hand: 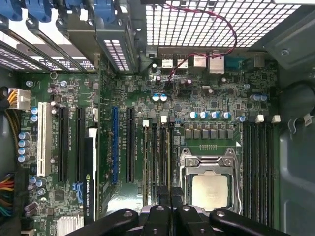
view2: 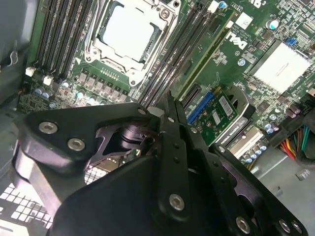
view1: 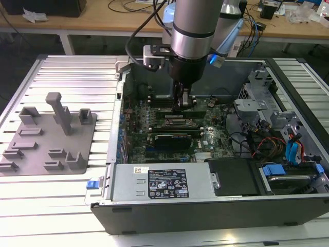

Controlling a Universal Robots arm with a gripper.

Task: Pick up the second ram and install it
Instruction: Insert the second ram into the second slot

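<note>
While the arm reaches down into the open computer case (view1: 205,218) on the slatted bench (view1: 51,206), the hand (view1: 182,103) hangs low over the motherboard, between the CPU socket (view2: 129,32) and the black-shrouded expansion card (view1: 175,139). In both wrist views the hand (view2: 170,101) (hand: 170,192) has its two fingers drawn together, with no more than a thin seam between them. The second ram (view2: 209,54) (hand: 146,162), a narrow green stick, is held on edge in the fingertips above the board, parallel to the dark slots beside it. The fingertips are closed on it near its middle. A grey holding fixture (view1: 51,139) lies on the bench, well apart from the case, towards the exterior view's left.
</note>
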